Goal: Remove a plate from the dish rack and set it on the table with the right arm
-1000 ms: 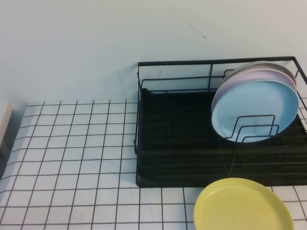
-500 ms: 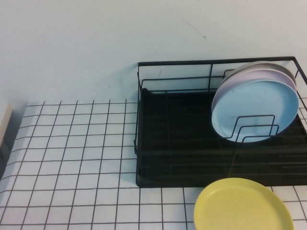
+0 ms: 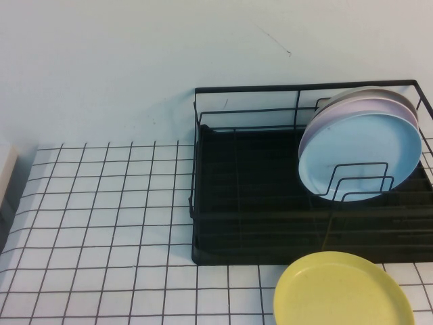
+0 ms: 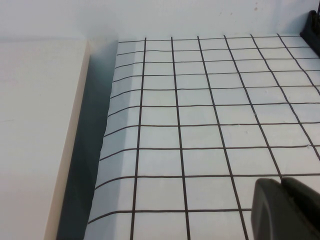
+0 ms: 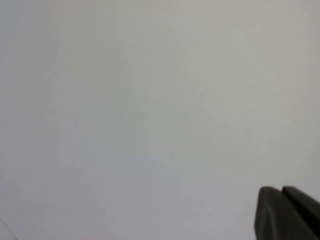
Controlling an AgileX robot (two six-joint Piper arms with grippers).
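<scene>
Step in hand: the very start, by my reading. The light-blue plate (image 3: 360, 156) stands on edge in the dish rack (image 3: 257, 203), and neither arm shows in the high view.

Plate position: at about 3 o'clock in the high view, near the rack's right end, tilted back against a pale pink plate (image 3: 338, 112), with a further rim just showing behind that. Upright wire holders (image 3: 358, 181) cross its lower front.

Right gripper (image 5: 289, 212): only a dark fingertip pair at the corner of its own wrist view, pressed close together with the thinnest seam between them. It holds nothing and touches nothing. It faces a blank pale surface, well apart from the rack.

Left gripper (image 4: 286, 209): the same look in its wrist view, the two dark tips drawn together and empty, hanging above the gridded table (image 4: 200, 125) near its left edge, beside a cream-coloured board (image 4: 40, 140). Parked, I'd say.

Next move: the right arm needs to swing toward the rack, spread its fingers, and come in on the blue plate's upper rim, which is free of the wires.

Watch for: the pink plate sits touching right behind, so a pinch too deep could catch both rims. The lift should go up and clear of the wire holders before turning away.

Landing spot: a yellow plate (image 3: 342, 291) already lies flat at 5 o'clock, just in front of the rack. The open grid toward 8 o'clock looks the roomier place to set down.
</scene>
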